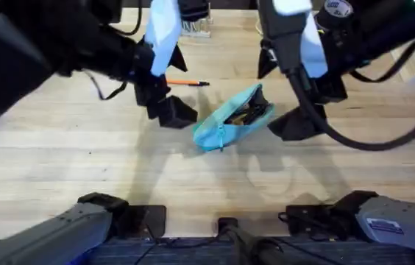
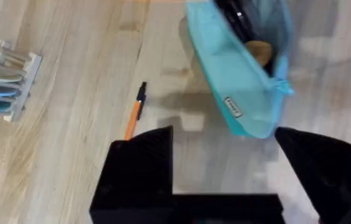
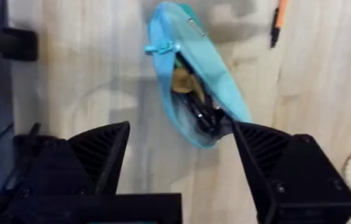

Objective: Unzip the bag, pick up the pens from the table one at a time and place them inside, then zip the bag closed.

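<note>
Pen (image 2: 133, 116) lower barrel hidden behind left finger; bag (image 2: 241, 74) top cropped.

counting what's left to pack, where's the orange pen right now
In the overhead view the orange pen lies on the table left of centre, just beyond the open bag, beside the left hand.

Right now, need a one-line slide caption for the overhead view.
Unzipped turquoise bag on the table, one orange pen lying beyond it, both open tools, left and right, flanking the bag.
</note>
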Motion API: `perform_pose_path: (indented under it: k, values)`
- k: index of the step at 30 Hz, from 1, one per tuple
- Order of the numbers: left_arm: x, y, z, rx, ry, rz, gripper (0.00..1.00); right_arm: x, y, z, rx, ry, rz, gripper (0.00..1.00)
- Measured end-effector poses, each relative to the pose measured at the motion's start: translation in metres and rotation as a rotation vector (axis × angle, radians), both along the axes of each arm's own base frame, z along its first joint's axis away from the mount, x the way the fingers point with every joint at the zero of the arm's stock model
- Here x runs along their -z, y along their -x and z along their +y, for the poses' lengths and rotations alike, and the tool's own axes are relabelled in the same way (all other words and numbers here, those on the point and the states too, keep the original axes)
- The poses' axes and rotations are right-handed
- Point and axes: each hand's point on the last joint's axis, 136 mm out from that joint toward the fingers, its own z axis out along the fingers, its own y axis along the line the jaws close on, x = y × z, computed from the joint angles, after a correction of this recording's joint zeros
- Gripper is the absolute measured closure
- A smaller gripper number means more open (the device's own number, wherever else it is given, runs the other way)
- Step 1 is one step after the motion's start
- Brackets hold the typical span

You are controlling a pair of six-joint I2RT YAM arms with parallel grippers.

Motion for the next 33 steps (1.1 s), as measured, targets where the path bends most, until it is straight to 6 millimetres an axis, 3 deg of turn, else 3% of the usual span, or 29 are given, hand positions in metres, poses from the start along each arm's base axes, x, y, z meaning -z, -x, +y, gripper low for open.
perform_pose_path:
  k: [1,6,17,26,33]
  values:
    - [0.014,-0.018,0.004,-0.016,-0.008,0.013,0.008,0.001,0.007,-0.004,0.025,0.012,0.037,0.005]
    - [0.035,-0.038,0.013,-0.020,-0.030,0.030,0.009,0.002,0.013,-0.007,0.052,0.020,0.068,0.005]
    - [0.052,-0.093,0.027,-0.042,-0.040,-0.055,0.011,0.000,0.014,-0.007,0.075,0.016,0.073,0.004]
    - [0.098,-0.109,0.026,-0.041,-0.050,0.023,0.010,0.000,0.014,-0.007,0.095,0.014,0.082,0.004]
    - [0.112,-0.120,0.025,-0.050,-0.047,0.025,0.010,0.000,0.013,-0.007,0.098,0.014,0.083,0.004]
